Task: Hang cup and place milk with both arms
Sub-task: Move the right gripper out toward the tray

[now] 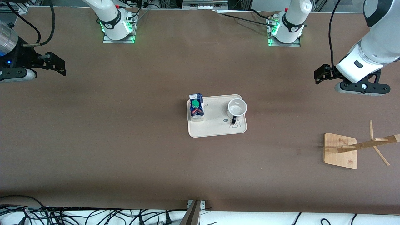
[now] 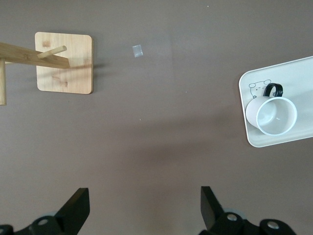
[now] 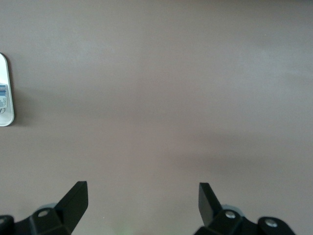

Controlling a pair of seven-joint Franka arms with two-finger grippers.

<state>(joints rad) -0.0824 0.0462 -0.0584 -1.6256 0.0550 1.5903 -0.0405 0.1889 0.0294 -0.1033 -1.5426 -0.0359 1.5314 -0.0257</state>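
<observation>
The white cup (image 1: 237, 107) with a black handle stands upright on a cream tray (image 1: 215, 128) at the table's middle. The milk (image 1: 196, 107), with a blue top and green cap, stands on the same tray, toward the right arm's end. My left gripper (image 1: 320, 75) is open and empty, up in the air over bare table toward the left arm's end. Its wrist view shows the open gripper (image 2: 144, 205), the cup (image 2: 276, 115) and the tray (image 2: 293, 73). My right gripper (image 1: 61, 67) is open and empty over bare table at the right arm's end. It also shows in the right wrist view (image 3: 143, 203).
A wooden rack with a square base (image 1: 340, 151) and a pole with pegs (image 1: 375, 142) stands toward the left arm's end, nearer the front camera than the tray; its base also shows in the left wrist view (image 2: 64, 62). A small clear scrap (image 2: 137, 50) lies beside it. Cables run along the table's edges.
</observation>
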